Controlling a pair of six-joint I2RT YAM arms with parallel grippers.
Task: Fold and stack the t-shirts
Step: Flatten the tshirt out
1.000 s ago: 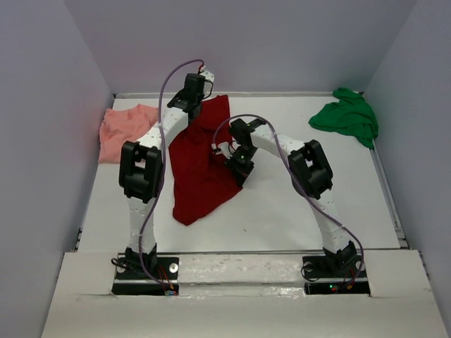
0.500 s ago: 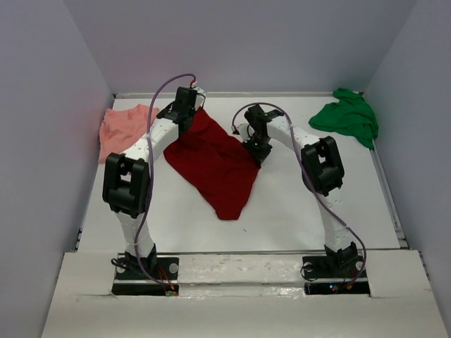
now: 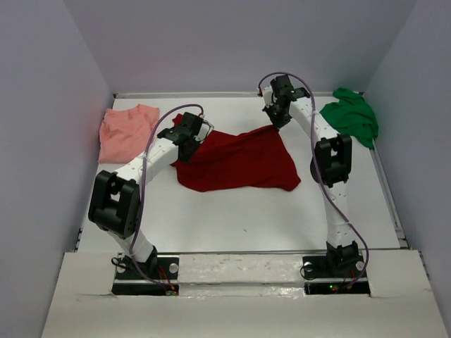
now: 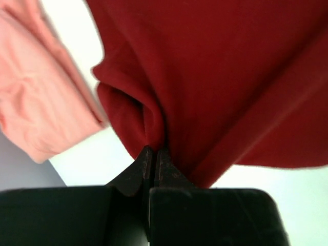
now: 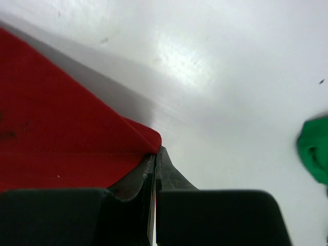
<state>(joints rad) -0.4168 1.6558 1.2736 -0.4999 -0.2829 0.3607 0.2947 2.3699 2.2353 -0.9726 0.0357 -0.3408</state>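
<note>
A white table (image 3: 246,218) with low walls on three sides, seen from above, with two robot arms bolted at its near edge.

The largest thing on it is the dark red shirt (image 3: 239,162), stretched sideways across the far half of the table, about midway between the left and right edges. It forms a wide, rumpled sheet with its upper edge pulled taut between the two grippers. Its lower edge seems to trail on the table (how much is lifted clear cannot be told).

The salmon-pink shirt (image 3: 125,132) lies crumpled in the far left corner, close beside the red one but apart from it. The bright green shirt (image 3: 349,116) is bunched in the far right corner, untouched.

The left gripper (image 3: 192,139) has its fingers pressed together on a thick gather of red cloth at the shirt's left end. The right gripper (image 3: 276,121) pinches a thin pointed corner of the same shirt at its far right end, fingers closed tight.

The cloth looks light, limp and not at all fragile. It will likely sag and crease wherever it is unsupported, so it wants holding at two well-separated points along one edge. The right-hand pinch holds little cloth and could slip under a hard pull.
</note>
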